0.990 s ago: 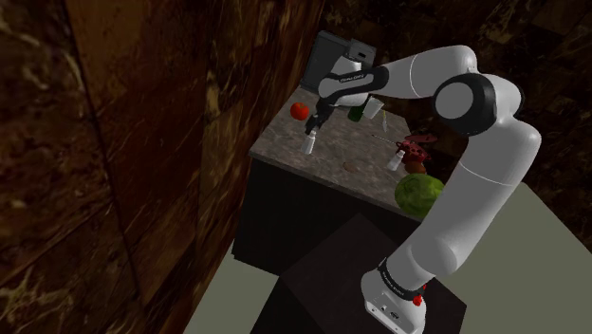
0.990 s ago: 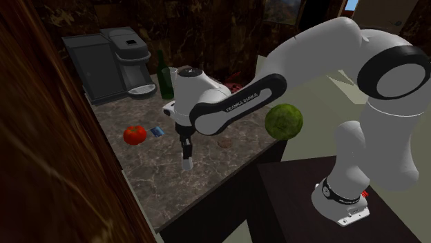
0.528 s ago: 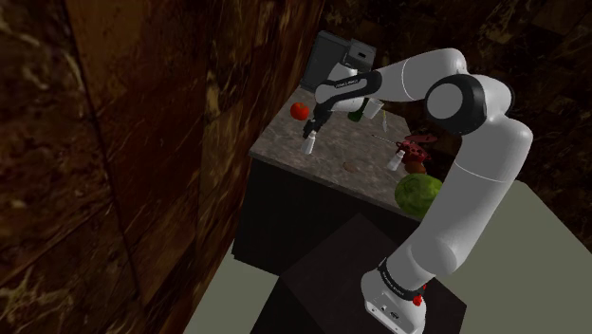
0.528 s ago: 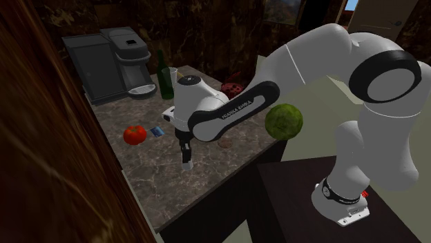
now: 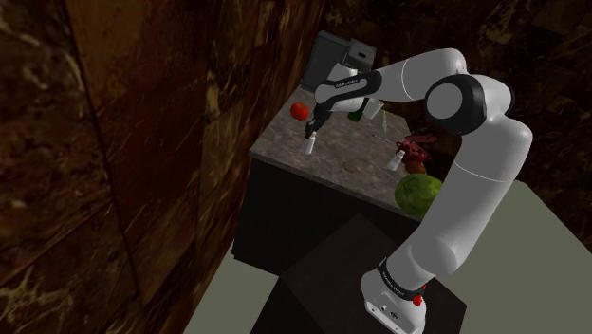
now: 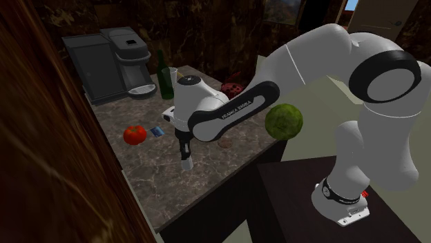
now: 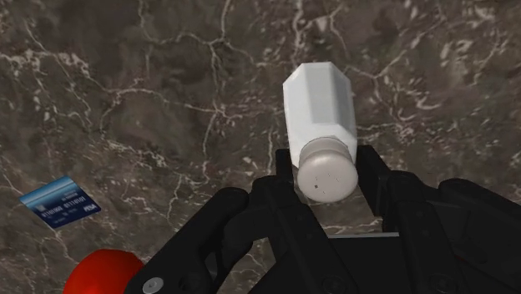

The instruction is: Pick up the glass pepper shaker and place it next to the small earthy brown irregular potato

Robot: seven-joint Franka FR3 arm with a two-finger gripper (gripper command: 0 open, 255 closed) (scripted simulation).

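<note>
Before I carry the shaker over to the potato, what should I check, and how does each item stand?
1. Grip: gripper shut on the pepper shaker near its cap: ok.
2. Shaker lifted off the counter: cannot tell.
3. Potato located on the counter, to the second exterior view's right of the shaker: ok.
4. Tomato and card lie on the opposite side, off the path: ok.
5. Free spot beside the potato: cannot tell, the arm covers part.

On the marble counter [image 6: 159, 186], a blue card [image 6: 157, 130] lies at three o'clock of the red tomato [image 6: 135, 134], a green bottle [image 6: 164, 76] at three o'clock of the coffee machine [image 6: 110, 62].
</note>
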